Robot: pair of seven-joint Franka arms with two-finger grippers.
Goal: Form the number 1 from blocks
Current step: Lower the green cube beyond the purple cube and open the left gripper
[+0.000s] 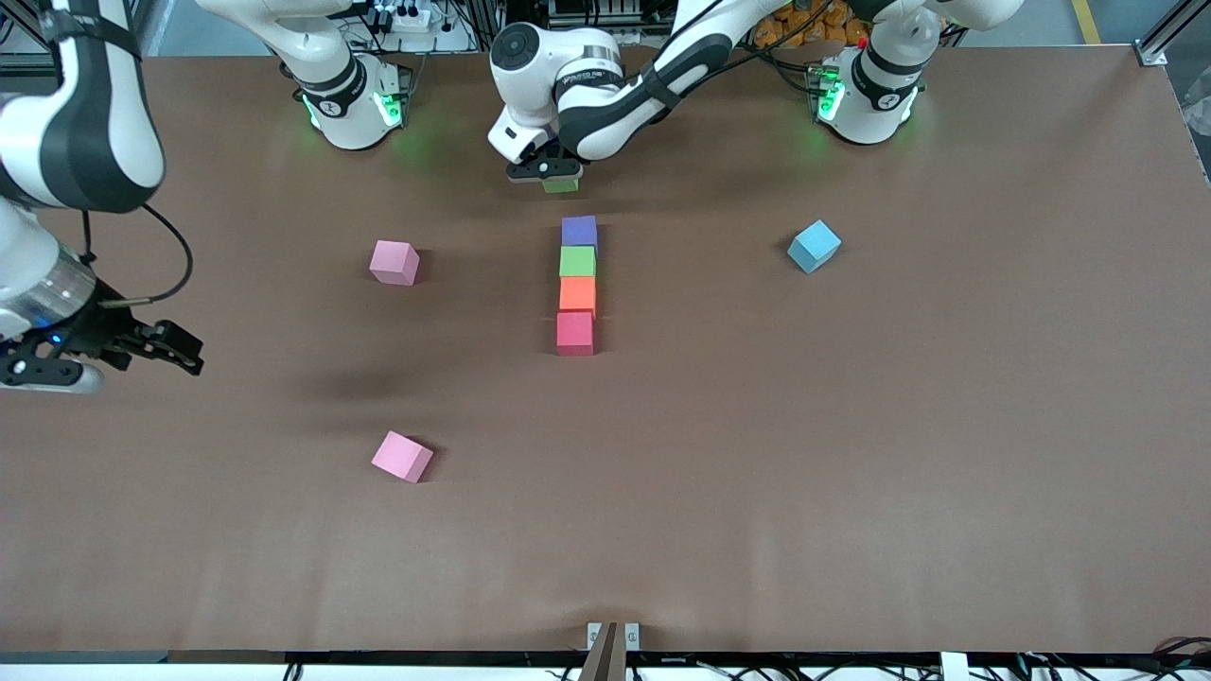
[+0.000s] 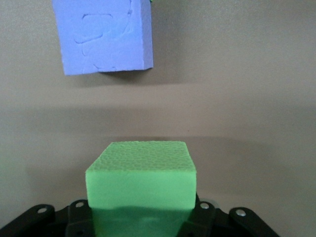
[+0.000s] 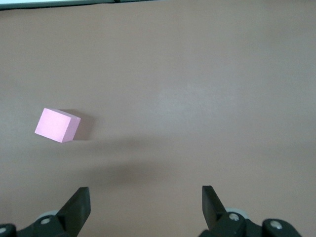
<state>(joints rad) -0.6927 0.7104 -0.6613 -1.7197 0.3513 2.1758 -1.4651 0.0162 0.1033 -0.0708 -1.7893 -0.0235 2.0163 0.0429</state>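
Only the left arm's link shows lettering, too small to read. Left wrist view shows the left gripper [image 1: 549,176] clamped on a light green block [image 2: 141,177] over bare table [image 1: 851,473], just beside the purple block [image 1: 579,231] heading the purple–green [image 1: 577,261]–orange [image 1: 577,294]–red [image 1: 574,333] row mid-table. Right gripper [image 3: 145,205] moves w/ fingers wide, over the table's right-arm end, near a pink cube [image 3: 57,125].
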